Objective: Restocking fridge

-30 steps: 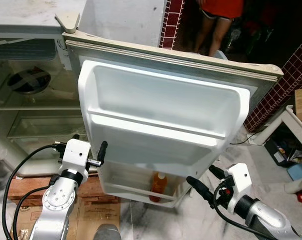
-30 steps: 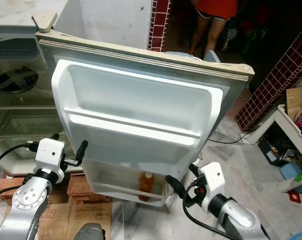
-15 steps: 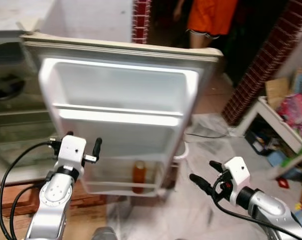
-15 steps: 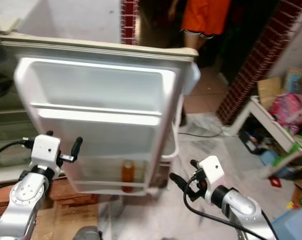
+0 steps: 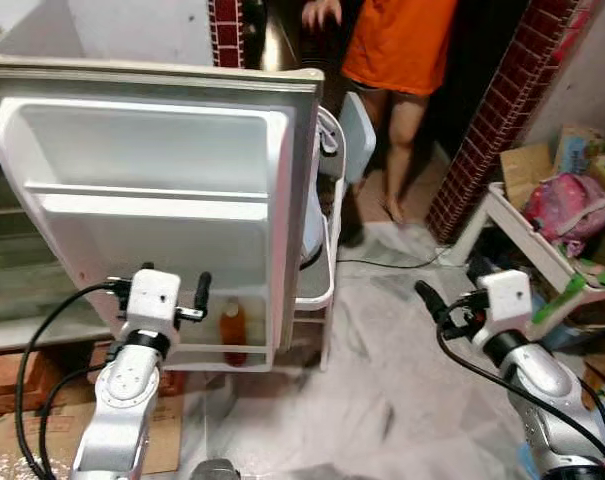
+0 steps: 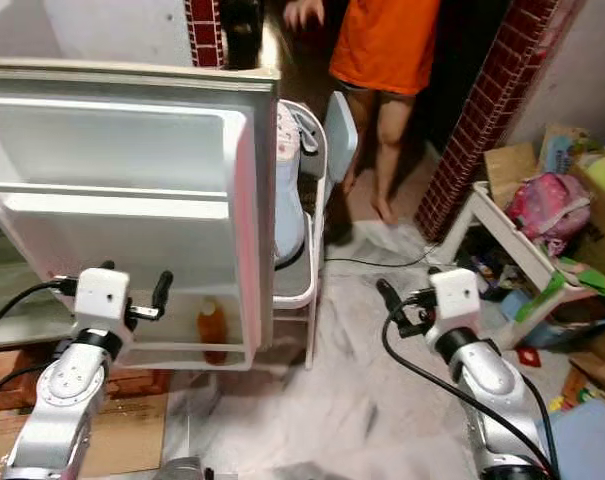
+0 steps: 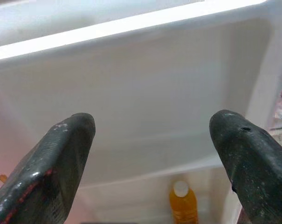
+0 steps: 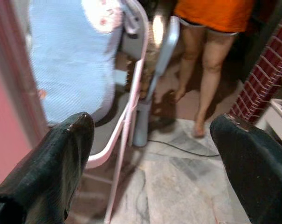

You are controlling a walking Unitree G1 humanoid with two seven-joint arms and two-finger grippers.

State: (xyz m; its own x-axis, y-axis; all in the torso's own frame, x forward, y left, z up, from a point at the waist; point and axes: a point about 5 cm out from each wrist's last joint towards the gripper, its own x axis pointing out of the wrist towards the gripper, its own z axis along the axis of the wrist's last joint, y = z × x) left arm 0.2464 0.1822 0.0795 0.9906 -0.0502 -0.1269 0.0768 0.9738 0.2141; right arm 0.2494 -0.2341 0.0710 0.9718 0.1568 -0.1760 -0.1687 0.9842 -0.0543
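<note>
**Q:** Where does the task's thing lie relative to the pincers?

**A:** The 1 stocked item, an orange plastic bottle with a white cap, stands upright in the bottom shelf of the open white fridge door, near that shelf's right corner. Its long axis is vertical. The left gripper hovers just in front of the door's lower half, just left of and slightly above the bottle, fingers spread wide and holding nothing. In the left wrist view the bottle sits below the open gap, closer to 1 finger than the other.

**Q:** And the other arm?

**A:** The right gripper hangs well apart from the door, over the bare marble floor, also spread wide and empty. It faces a white metal chair carrying a pale blue cushion and a person in an orange shirt. The left arm is plainly the nearer to the door shelf.

**Q:** What of the surface and the room?

**A:** The door's 2 upper shelves look empty, so room remains. Judged from this, restocking is early, and neither pincer carries anything to place. A cluttered white rack stands at the right wall, with flattened cardboard below the fridge.
</note>
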